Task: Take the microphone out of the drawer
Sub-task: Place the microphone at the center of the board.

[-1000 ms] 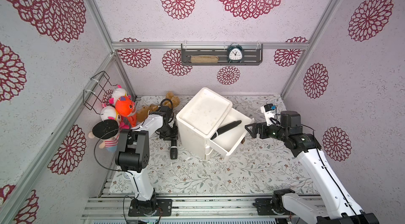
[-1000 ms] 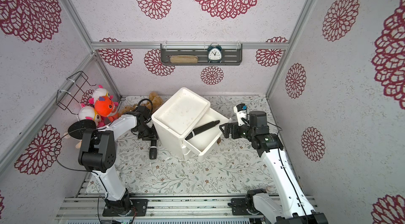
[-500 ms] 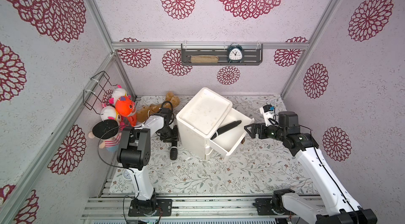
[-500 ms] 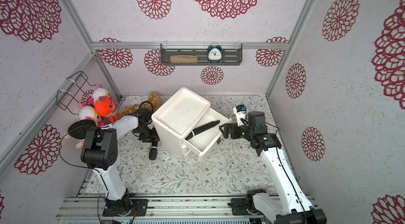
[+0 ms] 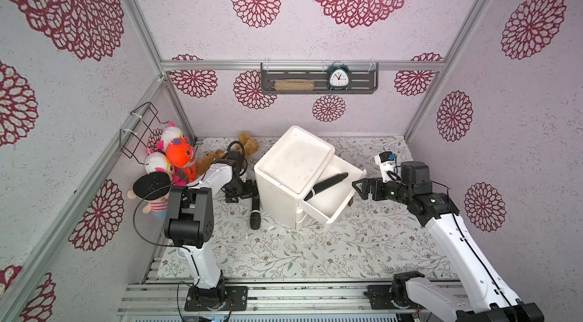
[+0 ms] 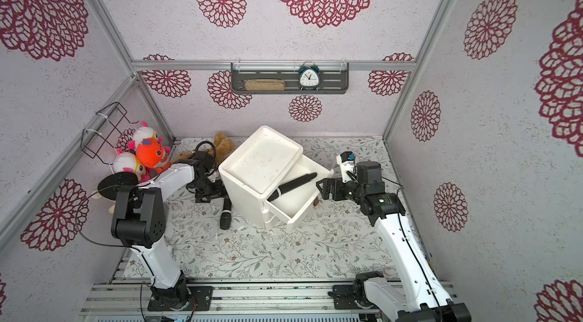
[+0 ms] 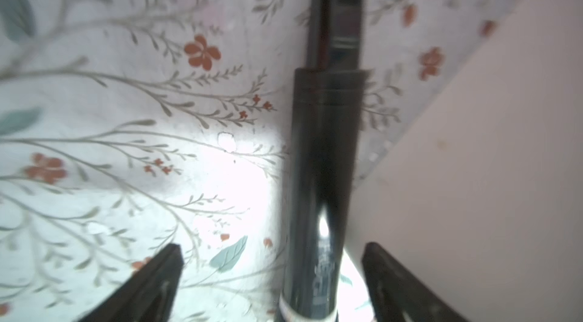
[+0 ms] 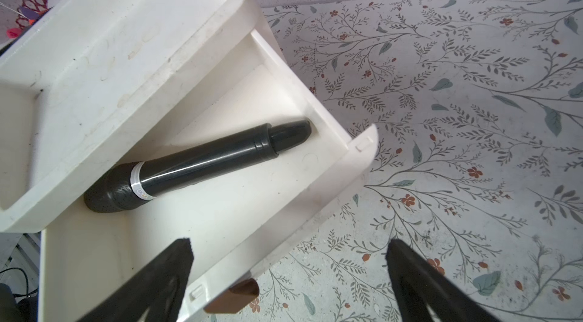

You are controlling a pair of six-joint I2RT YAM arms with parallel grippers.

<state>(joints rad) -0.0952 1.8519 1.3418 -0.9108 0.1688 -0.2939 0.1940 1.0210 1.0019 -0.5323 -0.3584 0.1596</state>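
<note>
Right wrist view looks down on a black microphone lying inside the pulled-out drawer of a white cabinet. Its long axis runs diagonally across the drawer floor. The mesh head, behind a white band, is tucked under the cabinet's top edge, and the capped tail points to the drawer's far corner. The right gripper hovers just off the drawer front, jaws wide apart, touching nothing.

A second microphone lies flat on the floral mat, just beside the cabinet, its axis running front to back. Its banded end sits between the fingers of the left gripper, which stand apart and clear of it, and its tail points away from the gripper.

Crimson flower medallions cover the walls. A shelf holds an alarm clock and a tan pouch. Plush toys crowd the left corner.
</note>
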